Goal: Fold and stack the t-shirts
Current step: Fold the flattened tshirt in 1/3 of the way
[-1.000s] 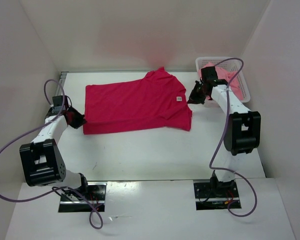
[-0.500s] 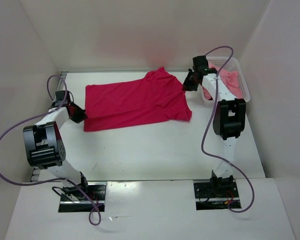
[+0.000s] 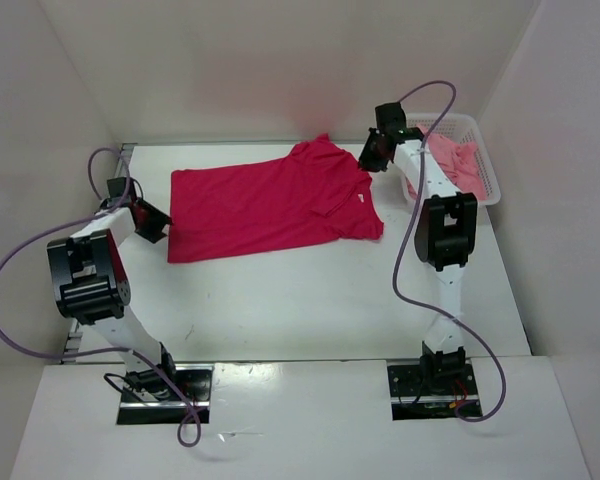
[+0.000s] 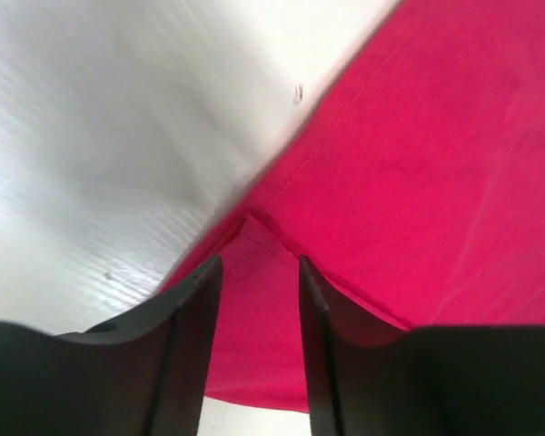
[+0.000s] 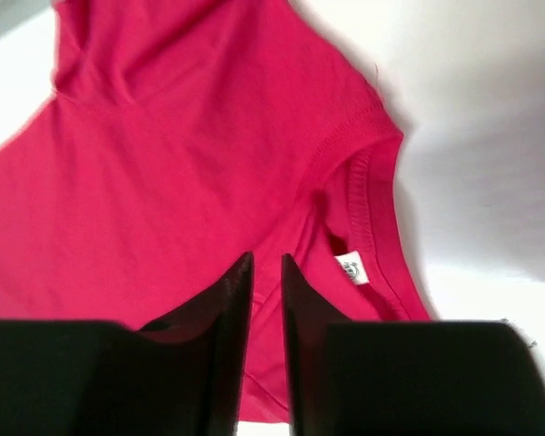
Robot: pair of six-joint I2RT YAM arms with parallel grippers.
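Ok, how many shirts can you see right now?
2: a crimson shirt lying on the table, a pink shirt bunched in the basket. Others may be hidden under it.

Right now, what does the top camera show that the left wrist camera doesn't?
Only the top view: the whole crimson t-shirt with its near side folded over, the white basket holding a pink t-shirt, and the right gripper near the collar. Only the left wrist view: a small fold at the hem corner, just ahead of the parted fingers of the left gripper. Both: the crimson cloth's edge lying on the white table.
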